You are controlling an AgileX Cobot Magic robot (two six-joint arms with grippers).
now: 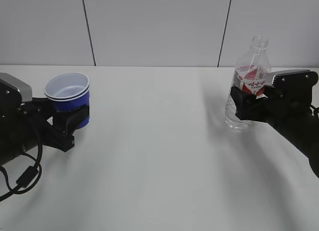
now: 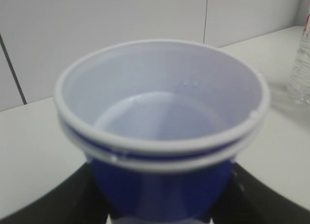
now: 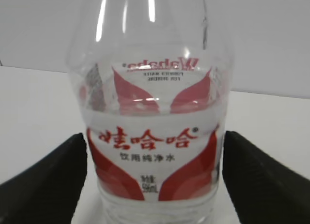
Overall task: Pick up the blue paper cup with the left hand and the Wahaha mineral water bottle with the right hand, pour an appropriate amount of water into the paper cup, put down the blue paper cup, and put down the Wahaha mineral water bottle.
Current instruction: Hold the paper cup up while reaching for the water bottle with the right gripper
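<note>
Filling the left wrist view, the blue paper cup shows its white inside and doubled rim. At the left of the exterior frame, the left pincer grips its blue wall (whether its base touches the white surface I cannot tell). At the right, the right pincer is open around the Wahaha mineral water bottle at its red-and-white label; the bottle stands upright, uncapped, water reaching the label's upper part.

Even, bright, diffuse light; soft shadows spread on table under my arms. White glare streaks on bottle shoulder. Cup close, rim soft, slightly blurred
</note>
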